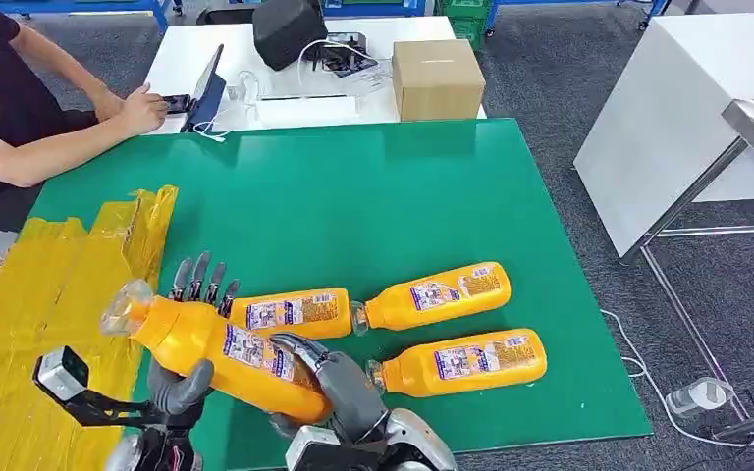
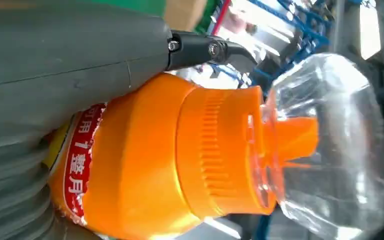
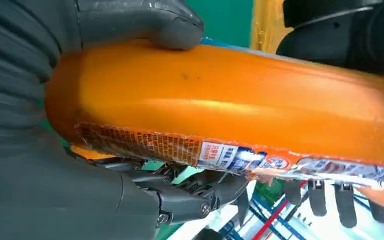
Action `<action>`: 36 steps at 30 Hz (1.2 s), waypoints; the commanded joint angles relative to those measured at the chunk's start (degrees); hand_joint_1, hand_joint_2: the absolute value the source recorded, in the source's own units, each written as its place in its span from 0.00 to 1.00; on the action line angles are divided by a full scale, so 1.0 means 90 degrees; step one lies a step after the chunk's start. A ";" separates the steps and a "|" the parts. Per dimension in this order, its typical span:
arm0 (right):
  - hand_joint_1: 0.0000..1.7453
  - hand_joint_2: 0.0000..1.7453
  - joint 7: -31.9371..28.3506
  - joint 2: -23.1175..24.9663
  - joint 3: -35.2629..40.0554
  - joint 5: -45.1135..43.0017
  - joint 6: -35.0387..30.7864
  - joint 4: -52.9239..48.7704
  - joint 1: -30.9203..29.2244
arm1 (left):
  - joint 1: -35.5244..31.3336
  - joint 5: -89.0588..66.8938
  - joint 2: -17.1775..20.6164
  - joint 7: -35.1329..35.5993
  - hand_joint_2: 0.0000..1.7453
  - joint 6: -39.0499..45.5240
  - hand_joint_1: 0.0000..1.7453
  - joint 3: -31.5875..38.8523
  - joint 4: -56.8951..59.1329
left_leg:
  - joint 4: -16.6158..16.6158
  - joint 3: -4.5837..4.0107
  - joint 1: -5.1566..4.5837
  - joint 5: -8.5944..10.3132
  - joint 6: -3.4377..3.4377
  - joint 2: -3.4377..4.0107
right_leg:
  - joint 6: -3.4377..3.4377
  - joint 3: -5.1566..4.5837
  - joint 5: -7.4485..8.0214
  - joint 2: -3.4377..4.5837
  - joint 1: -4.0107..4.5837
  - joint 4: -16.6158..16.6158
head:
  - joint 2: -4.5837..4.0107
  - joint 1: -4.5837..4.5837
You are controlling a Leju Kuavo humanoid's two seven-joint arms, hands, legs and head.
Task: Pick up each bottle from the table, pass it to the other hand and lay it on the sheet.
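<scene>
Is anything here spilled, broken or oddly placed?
Nothing spilled or broken. The yellow sheet is crumpled and bunched along its edge rather than flat. The held bottle is gripped by the right hand, with the left hand open around it. Three other bottles lie on their sides on the green table.

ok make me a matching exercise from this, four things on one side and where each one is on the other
Things
1. held orange bottle
2. cardboard box
3. yellow sheet
4. three orange bottles

Places
A. lying on the green mat
B. on the white table beyond the mat
C. gripped by right hand, with the left hand open around it
D. spread along the mat's left side

Pairs: 1-C, 2-B, 3-D, 4-A
</scene>
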 commanded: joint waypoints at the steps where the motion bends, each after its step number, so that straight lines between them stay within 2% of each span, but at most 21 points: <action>1: 1.00 1.00 0.0111 0.0054 0.0819 0.0182 -0.0065 0.0772 -0.0450 | -0.0401 -0.1147 0.0141 -0.0326 1.00 0.0447 1.00 -0.0448 0.0466 | -0.0004 0.0006 0.0002 0.0002 0.0000 -0.0004 | -0.0007 0.0009 0.0001 -0.0006 0.0004 -0.0005 | 0.0000 -0.0002; 18: 1.00 1.00 0.0279 -0.0078 0.0351 0.0247 -0.0493 0.0361 -0.0197 | -0.0411 -0.1509 0.0054 -0.0627 1.00 0.0641 1.00 -0.0421 0.0150 | 0.0001 0.0001 0.0004 0.0001 0.0002 -0.0011 | -0.0008 0.0007 -0.0001 -0.0014 0.0006 -0.0003 | 0.0000 -0.0002; 22: 1.00 1.00 0.0364 -0.0129 0.0110 0.0348 -0.0711 0.0108 -0.0091 | -0.0401 -0.2370 0.0042 -0.1032 1.00 0.1377 1.00 -0.0323 -0.0296 | 0.0007 -0.0006 0.0004 -0.0001 0.0003 -0.0011 | -0.0006 0.0000 -0.0003 -0.0013 0.0005 0.0001 | 0.0000 -0.0002; 23: 0.72 1.00 0.0508 -0.0115 -0.0026 0.0383 -0.0869 0.0006 -0.0040 | -0.0414 -0.2799 0.0070 -0.1161 1.00 0.1771 1.00 -0.0245 -0.0491 | 0.0010 -0.0005 0.0006 -0.0004 0.0004 -0.0012 | -0.0009 0.0004 -0.0005 -0.0016 0.0008 0.0001 | 0.0000 -0.0002; 24: 0.00 1.00 0.0676 -0.0115 -0.0137 0.0445 -0.0993 -0.0084 -0.0003 | -0.0419 -0.3389 0.0091 -0.1278 1.00 0.2346 1.00 -0.0125 -0.0672 | 0.0013 -0.0010 0.0007 -0.0003 0.0004 -0.0014 | -0.0008 -0.0001 -0.0005 -0.0017 0.0009 0.0004 | 0.0000 -0.0002; 25: 0.00 1.00 0.0845 -0.0166 -0.0204 0.0447 -0.0947 -0.0146 -0.0018 | -0.0440 -0.4095 0.0113 -0.1361 1.00 0.3064 1.00 0.0016 -0.0812 | 0.0012 -0.0011 0.0007 -0.0003 0.0003 -0.0014 | -0.0008 -0.0002 -0.0005 -0.0016 0.0009 0.0004 | 0.0000 -0.0002; 27: 0.00 1.00 0.0870 -0.0231 -0.0264 0.0401 -0.0886 -0.0188 -0.0058 | -0.0470 -0.4051 0.0210 -0.1329 1.00 0.3045 1.00 0.0111 -0.0883 | 0.0011 -0.0006 0.0005 -0.0004 0.0003 -0.0005 | -0.0009 -0.0001 -0.0004 -0.0007 0.0007 0.0005 | 0.0000 -0.0002; 28: 0.00 1.00 0.0888 -0.0300 -0.0402 0.0416 -0.0977 -0.0287 -0.0050 | -0.0628 -0.5473 0.0177 -0.1489 1.00 0.4587 1.00 0.0308 -0.0861 | 0.0005 -0.0006 0.0003 0.0000 0.0002 -0.0003 | -0.0007 -0.0003 -0.0001 -0.0005 0.0004 0.0003 | 0.0000 -0.0002; 30: 0.00 1.00 0.0978 -0.0441 -0.0615 0.0426 -0.1052 -0.0356 -0.0133 | -0.0917 -0.6276 0.0341 -0.1357 1.00 0.5681 1.00 0.0572 -0.0618 | 0.0004 -0.0006 0.0004 0.0004 0.0001 -0.0007 | -0.0007 -0.0001 0.0001 -0.0011 0.0006 0.0001 | 0.0000 -0.0005; 33: 0.00 1.00 0.0999 -0.0759 -0.0899 -0.0269 -0.0397 0.0014 -0.0543 | -0.1497 -0.7734 0.0746 -0.1151 1.00 0.7153 1.00 0.1026 0.0437 | -0.0004 0.0000 0.0003 0.0012 0.0001 -0.0013 | -0.0008 0.0005 0.0006 -0.0018 0.0005 -0.0005 | 0.0000 -0.0002; 36: 0.00 1.00 0.0973 -0.0923 -0.0950 -0.0386 -0.0295 0.0460 -0.0976 | -0.1946 -0.8917 0.1070 -0.0710 1.00 0.8163 1.00 0.1214 0.1587 | -0.0016 0.0015 -0.0002 0.0019 0.0005 -0.0008 | -0.0005 0.0017 0.0012 -0.0012 0.0001 -0.0012 | 0.0000 -0.0005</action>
